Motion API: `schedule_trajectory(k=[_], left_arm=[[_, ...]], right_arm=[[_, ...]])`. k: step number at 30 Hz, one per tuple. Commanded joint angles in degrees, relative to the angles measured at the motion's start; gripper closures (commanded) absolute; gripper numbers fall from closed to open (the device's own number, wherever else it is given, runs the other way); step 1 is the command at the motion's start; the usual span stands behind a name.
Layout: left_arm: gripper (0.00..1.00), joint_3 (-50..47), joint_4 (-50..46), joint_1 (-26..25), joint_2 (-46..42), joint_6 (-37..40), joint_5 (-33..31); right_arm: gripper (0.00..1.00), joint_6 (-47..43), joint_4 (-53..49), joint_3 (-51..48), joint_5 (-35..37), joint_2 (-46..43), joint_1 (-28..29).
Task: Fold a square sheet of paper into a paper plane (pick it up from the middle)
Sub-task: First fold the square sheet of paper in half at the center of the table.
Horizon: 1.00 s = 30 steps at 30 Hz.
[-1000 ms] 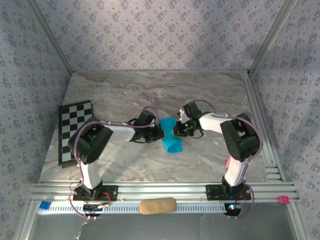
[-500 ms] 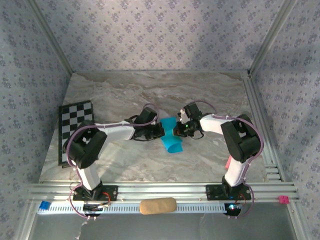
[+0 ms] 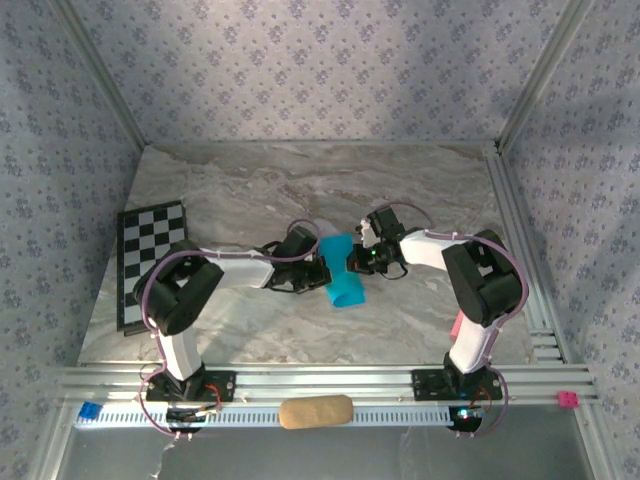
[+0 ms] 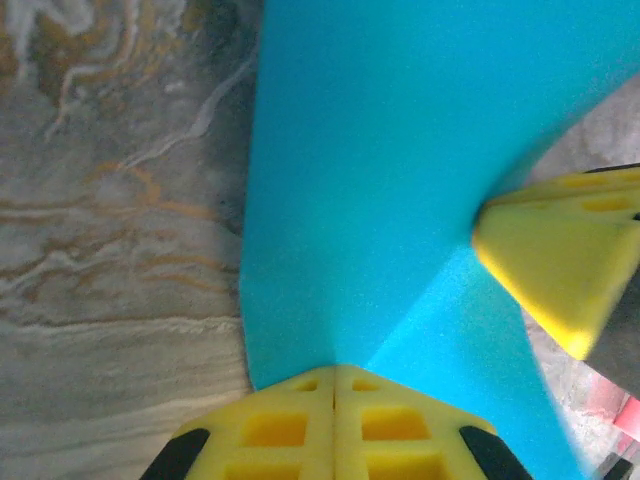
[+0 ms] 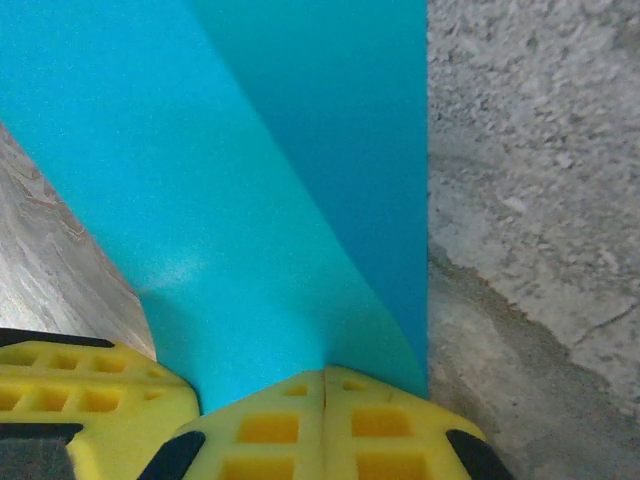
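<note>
Left wrist view: saw the left gripper [image 4: 335, 372] clamped shut on a creased part of the turquoise sheet of paper [image 4: 400, 150]. Saw the right gripper [image 5: 325, 375] pinching the same sheet from the other side. Found the sheet between the two, near the middle of the marble table [image 3: 420, 190], well apart from the checkered board [image 3: 150, 260] at left.
</note>
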Motion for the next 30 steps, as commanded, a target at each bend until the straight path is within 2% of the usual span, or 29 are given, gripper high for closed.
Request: schedule_trajectory(k=[1,6,15,18,21,25,30], left_arm=[[0.92,-2.99,-1.41,-0.19,0.74,1.62,-2.40],[0.90,-3.40,-3.05,-0.59,-2.14,3.17,-3.41],[0.86,3.35,-3.72,-1.02,-5.00,2.87,-1.05],[0.86,2.65,-0.62,-1.42,-3.82,1.11,0.80],[0.86,2.93,-3.92,-2.32,-2.35,1.78,-1.26],[0.86,0.15,-0.35,-2.98,-0.73,0.51,0.01],[0.87,-3.48,-1.38,-3.83,-0.73,0.21,-2.20]], right_arm=[[1.00,0.84,-6.96,-3.25,6.81,2.97,0.20],[1.00,1.12,-7.05,-3.15,6.79,2.69,0.24],[1.00,1.29,-7.31,-3.38,7.17,1.98,-0.01],[1.00,1.44,-6.88,-3.67,7.14,1.77,-0.05],[1.00,1.56,-6.43,-3.85,6.75,2.41,-0.01],[1.00,1.61,-6.41,-4.19,6.91,2.46,0.03],[1.00,1.46,-6.60,-4.56,7.40,1.99,0.04]])
